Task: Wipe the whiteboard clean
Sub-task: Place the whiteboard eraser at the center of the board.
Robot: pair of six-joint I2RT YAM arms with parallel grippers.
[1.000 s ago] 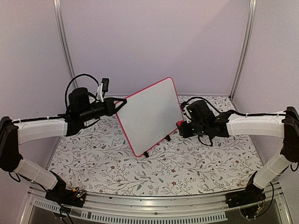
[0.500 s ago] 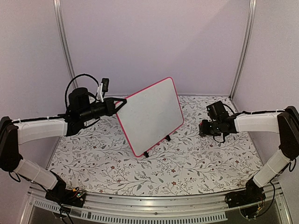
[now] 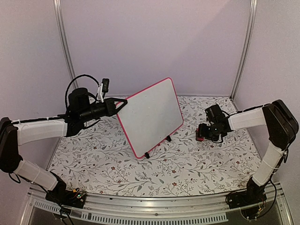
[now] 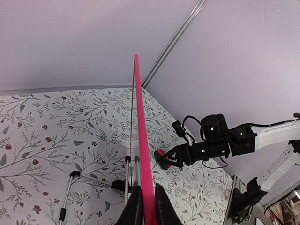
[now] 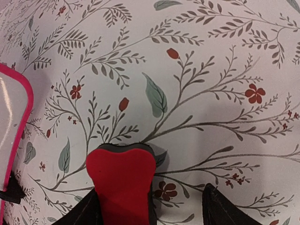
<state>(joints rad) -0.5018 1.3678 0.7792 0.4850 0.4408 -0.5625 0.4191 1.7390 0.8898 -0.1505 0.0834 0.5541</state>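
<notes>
Left end effector (image 4: 147,202): clenched on whiteboard (image 3: 150,115) edge.
Right end effector (image 5: 150,206): fingers parted, eraser (image 5: 122,180) seemingly released; whiteboard lies leftward.

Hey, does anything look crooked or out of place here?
The whiteboard sits askew, tilted with one corner low, its edge pinched by the left fingers. The eraser lies between the open right fingers, not gripped.

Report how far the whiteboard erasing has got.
Done, apparently: the pink-framed rectangular whiteboard shows no writing from above. In hand: the left gripper is shut on its edge, holding it tilted; the right gripper stands open around the small red eraser block, which lies on the floral tablecloth. Left: likely only letting go of the board.
</notes>
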